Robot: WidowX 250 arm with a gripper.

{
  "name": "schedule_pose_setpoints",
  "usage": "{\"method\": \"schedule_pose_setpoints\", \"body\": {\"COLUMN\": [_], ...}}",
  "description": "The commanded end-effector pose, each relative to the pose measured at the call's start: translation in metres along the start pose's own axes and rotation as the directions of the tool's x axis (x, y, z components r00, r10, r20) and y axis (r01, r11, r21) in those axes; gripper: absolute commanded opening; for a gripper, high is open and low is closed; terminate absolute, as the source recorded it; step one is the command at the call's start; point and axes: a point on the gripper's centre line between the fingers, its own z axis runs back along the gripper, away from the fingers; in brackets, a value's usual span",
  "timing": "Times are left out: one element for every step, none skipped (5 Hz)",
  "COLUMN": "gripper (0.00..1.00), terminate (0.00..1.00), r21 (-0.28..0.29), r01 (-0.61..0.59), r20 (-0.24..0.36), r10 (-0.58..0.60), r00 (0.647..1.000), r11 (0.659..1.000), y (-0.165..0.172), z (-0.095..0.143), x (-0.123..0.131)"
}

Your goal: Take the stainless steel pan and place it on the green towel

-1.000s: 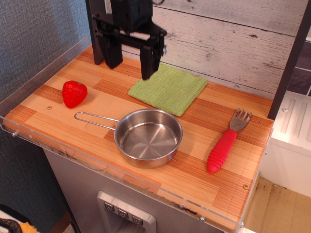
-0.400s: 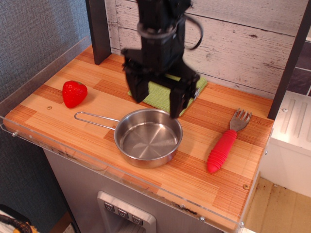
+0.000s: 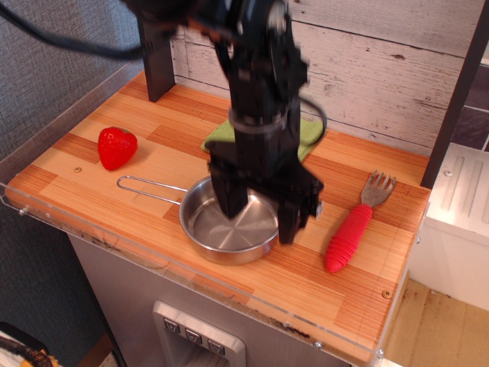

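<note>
strawberry point(image 3: 117, 147) sat far left on wooden counter point(image 3: 351, 294) | stainless steel pan point(image 3: 212, 238) lay front-center, wire handle pointing left | gripper point(image 3: 260, 214) hung over pan, jaws spread wide, gripping nothing | green towel point(image 3: 309, 131) lay behind, mostly hidden by arm | red-handled fork point(image 3: 353, 228) lay right of pan

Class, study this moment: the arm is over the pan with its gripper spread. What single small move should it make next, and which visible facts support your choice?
Probably lower a little and close on the pan's right rim. The gripper is open, one finger appearing to hang inside the stainless steel pan and the other outside its right wall, so the rim seems to lie between them. The green towel waits just behind.
</note>
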Motion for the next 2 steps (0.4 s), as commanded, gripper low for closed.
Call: {"method": "schedule_pose_setpoints", "body": {"gripper": [1.00, 0.00], "terminate": [0.00, 0.00], "r21": [0.027, 0.043], "r01": [0.057, 0.097], "r20": [-0.002, 0.002], "r10": [-0.057, -0.097], "r00": [0.998, 0.995], "r11": [0.998, 0.994], "y": [-0.0066, -0.0058], "z": [-0.0317, -0.0402], "x": [0.0070, 0.0141]}}
